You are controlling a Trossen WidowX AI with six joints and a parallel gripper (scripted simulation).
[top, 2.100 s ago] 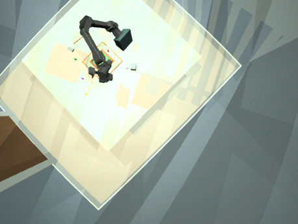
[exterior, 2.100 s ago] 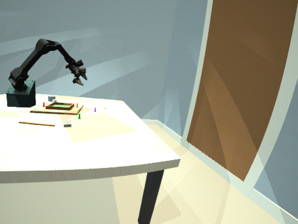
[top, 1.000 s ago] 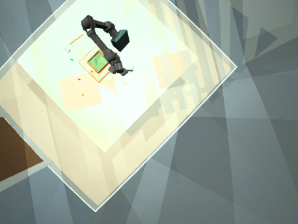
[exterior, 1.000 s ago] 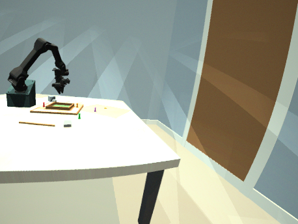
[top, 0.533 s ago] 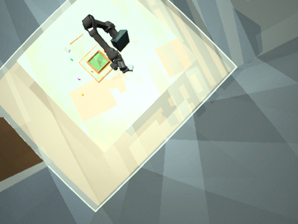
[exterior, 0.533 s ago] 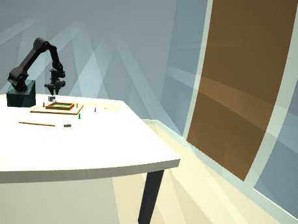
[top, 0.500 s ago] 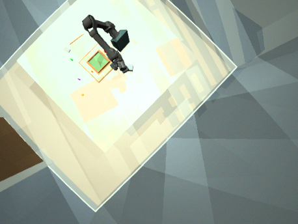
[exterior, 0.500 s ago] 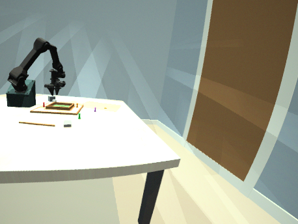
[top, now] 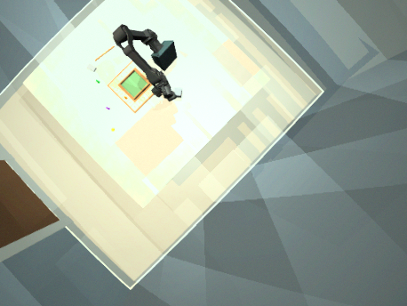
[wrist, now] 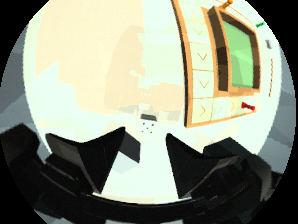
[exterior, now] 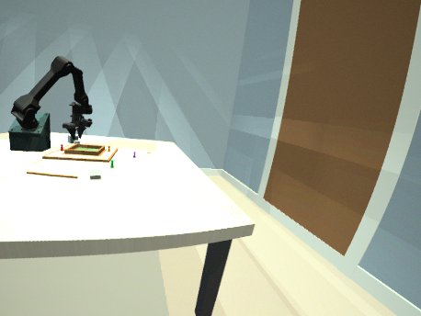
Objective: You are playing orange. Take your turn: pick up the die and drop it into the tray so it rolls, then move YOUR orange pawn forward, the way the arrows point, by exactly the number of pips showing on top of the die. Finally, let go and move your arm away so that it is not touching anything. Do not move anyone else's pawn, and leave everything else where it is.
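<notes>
In the wrist view, from left to right, there is first bare table, partly behind the left finger.

In the middle, the gripper stands moderately wide, with nothing held between its fingers. The die lies on the table, in front of the fingertips and roughly in line with the gap. I judge that the step in hand is to take it: centre both fingers around it, go low enough, then close gently on two opposite faces.

To the right lies the board with the tray, the red pawn and the orange pawn. A straight lift before crossing would protect the pawns.
</notes>
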